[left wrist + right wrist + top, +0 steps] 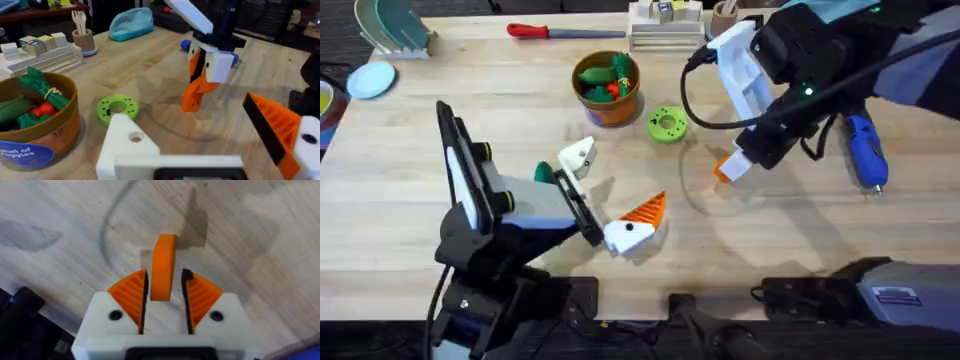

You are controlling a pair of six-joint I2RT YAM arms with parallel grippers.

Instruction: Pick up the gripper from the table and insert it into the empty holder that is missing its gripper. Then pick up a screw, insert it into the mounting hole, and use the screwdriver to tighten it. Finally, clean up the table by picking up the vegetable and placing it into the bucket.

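My right gripper [732,166] is open around the orange wedge-shaped gripper [162,267], which stands upright between its ribbed pads on the table. The same wedge [194,96] stands under the right claw in the left wrist view. My left gripper [607,192] is open wide and low over the table. One of its fingers is the bare white holder [125,145] with a mounting hole on top; the other finger carries an orange ribbed pad [272,125]. The blue screwdriver [865,150] lies at the right. The bucket [610,90] holds green and red vegetables. Small black screws sit in the green disc.
A green disc [667,124] lies between the bucket and the right gripper. A red-handled tool [545,31] rests at the far edge beside a white rack [665,28]. A small green piece [542,172] shows behind the left arm. A cable loops off the right arm.
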